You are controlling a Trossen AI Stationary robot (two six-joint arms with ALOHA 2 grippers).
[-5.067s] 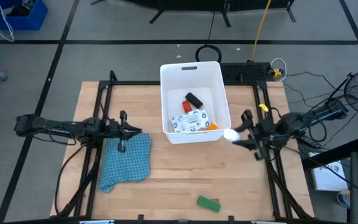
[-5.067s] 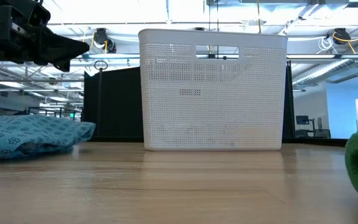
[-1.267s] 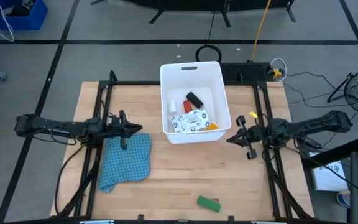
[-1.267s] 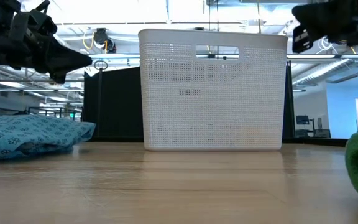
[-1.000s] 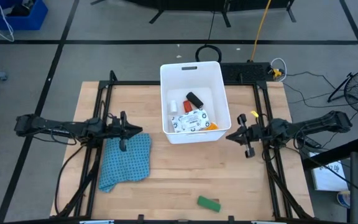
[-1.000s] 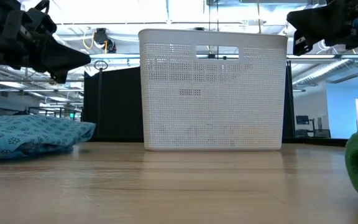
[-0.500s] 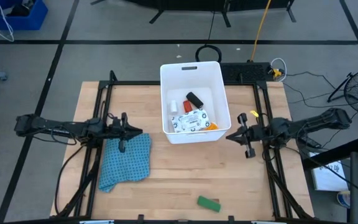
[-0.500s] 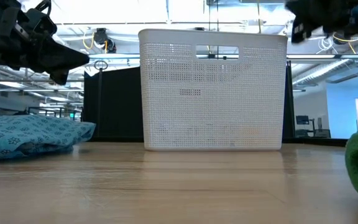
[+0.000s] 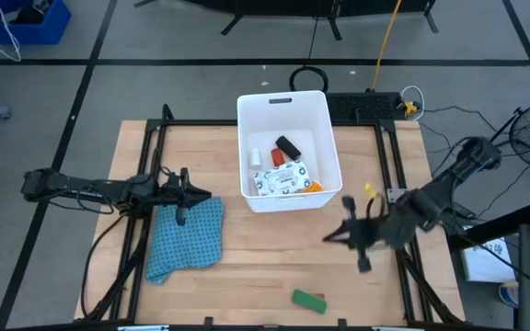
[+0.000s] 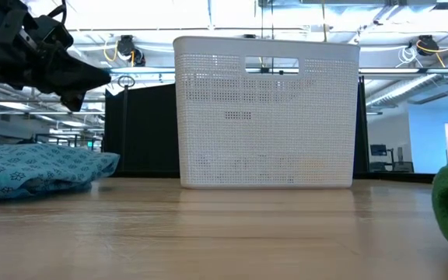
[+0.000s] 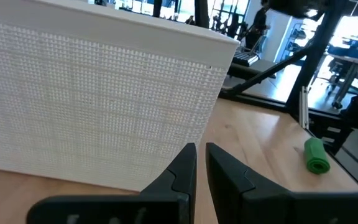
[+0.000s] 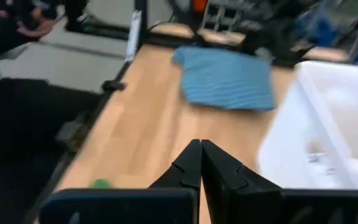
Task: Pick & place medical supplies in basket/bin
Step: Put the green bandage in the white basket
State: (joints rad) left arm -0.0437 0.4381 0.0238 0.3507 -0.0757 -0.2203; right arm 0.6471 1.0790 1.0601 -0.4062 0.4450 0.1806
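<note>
Since before, my right gripper [image 9: 340, 236] swung from bin [image 9: 316, 103] toward green roll [image 9: 308, 299] | fingers pinched shut, empty | roll looks light, soft; grab its long sides

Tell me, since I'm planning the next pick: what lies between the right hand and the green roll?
In the high view, only bare wooden table lies between the right hand and the green roll; nothing blocks the way.

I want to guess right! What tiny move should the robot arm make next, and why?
Probably the right end effector should swing on toward the green roll and open its shut fingers. That roll lies on the table's near edge, while other supplies already sit in the white bin.
</note>
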